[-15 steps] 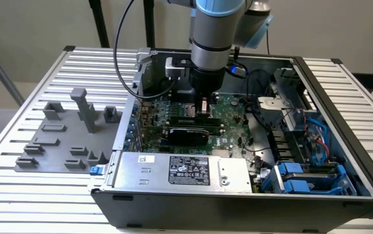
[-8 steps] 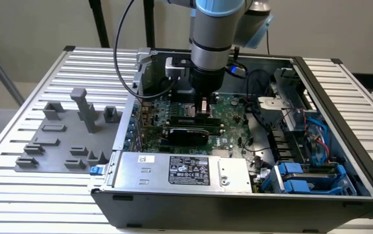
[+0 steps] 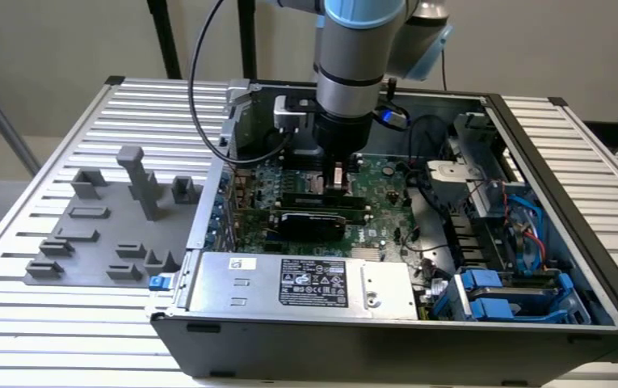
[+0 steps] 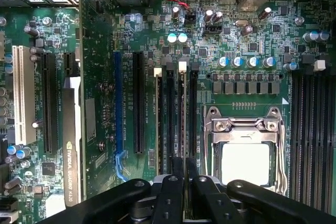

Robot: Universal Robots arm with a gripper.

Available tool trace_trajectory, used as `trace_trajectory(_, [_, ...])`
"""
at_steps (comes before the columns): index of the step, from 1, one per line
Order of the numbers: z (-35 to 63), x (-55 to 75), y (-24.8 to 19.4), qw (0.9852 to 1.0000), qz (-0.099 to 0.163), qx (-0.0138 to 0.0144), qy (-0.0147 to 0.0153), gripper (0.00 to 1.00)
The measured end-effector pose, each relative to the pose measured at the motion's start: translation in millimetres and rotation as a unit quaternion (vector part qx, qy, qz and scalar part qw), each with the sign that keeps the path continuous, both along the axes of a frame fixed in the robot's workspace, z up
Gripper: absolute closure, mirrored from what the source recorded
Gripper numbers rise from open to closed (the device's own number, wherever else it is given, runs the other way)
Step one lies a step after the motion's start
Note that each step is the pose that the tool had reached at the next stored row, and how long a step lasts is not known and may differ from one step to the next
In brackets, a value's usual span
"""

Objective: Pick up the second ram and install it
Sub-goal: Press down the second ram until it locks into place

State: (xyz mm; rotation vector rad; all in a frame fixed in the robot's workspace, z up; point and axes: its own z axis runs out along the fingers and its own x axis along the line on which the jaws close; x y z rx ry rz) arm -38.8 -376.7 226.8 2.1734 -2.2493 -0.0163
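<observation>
Item: open computer case [image 3: 567,202], laid on its side on a slatted metal bench [image 3: 60,291], with the large green motherboard [image 4: 247,40] exposed inside.

Arm: the single arm [image 3: 357,56] was seen reaching down into the case from above, the gripper [image 4: 184,169] lowered close over the memory slots [image 4: 173,114] beside the silver processor socket [image 4: 247,145].

Jaws: recorded as drawn narrow, the two fingertips [image 4: 177,167] set close together over the near end of a thin board standing on edge. Whether that board was actually pinched or merely pressed from above could not be told.

Second ram [image 4: 182,114]: judged to be the slim stick standing upright in a slot directly beneath the gripper, running away from the fingertips toward a white latch [image 4: 182,66]. A like stick [image 4: 158,119] with its own white latch stood just beside it; this was taken to be a memory stick already fitted.

Progress: the pick-up was judged complete, since the stick was found over the motherboard and not on the bench. Insertion was judged to be under way or nearly finished. Full seating and latch closure could not be confirmed.

Other contents: a graphics card [image 4: 72,129] at the slot bank's near side; a grey power supply [image 3: 298,283] at the case's near edge; a grey holder tray [image 3: 115,226] on the bench at the exterior view's left.
</observation>
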Motion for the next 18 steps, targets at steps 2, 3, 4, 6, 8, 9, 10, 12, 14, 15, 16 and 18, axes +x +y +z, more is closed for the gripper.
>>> trace_trajectory(2, [0.0, 0.0, 0.0, 1.0, 0.0, -0.0001, 0.0, 1.0])
trace_trajectory(3, [0.0, 0.0, 0.0, 1.0, 0.0, -0.0002, 0.0, 1.0])
trace_trajectory(4, [0.0, 0.0, 0.0, 1.0, 0.0, -0.0004, 0.0, 1.0])
trace_trajectory(6, [-0.1, 0.0, 0.0, 1.0, 0.0, -0.0011, 0.0, 1.0])
trace_trajectory(8, [0.0, 0.0, 0.0, 1.0, 0.0, -0.0017, 0.0, 1.0])
trace_trajectory(9, [0.0, 0.0, 0.0, 1.0, 0.0, -0.0018, 0.0, 1.0])
trace_trajectory(10, [-0.1, 0.0, 0.0, 1.0, 0.0, -0.0017, 0.0, 1.0])
trace_trajectory(12, [-0.1, 0.0, 0.0, 1.0, 0.0, -0.0018, 0.0, 1.0])
trace_trajectory(14, [-0.2, 0.1, 0.0, 1.0, 0.0, -0.0018, 0.0, 1.0])
trace_trajectory(15, [-0.5, 0.1, 0.0, 1.0, -0.001, -0.0018, 0.0, 1.0])
trace_trajectory(16, [-0.7, 0.1, 0.0, 1.0, -0.001, -0.0017, 0.0, 1.0])
trace_trajectory(18, [-0.7, 0.1, 0.0, 1.0, -0.001, -0.0018, 0.0, 1.0])
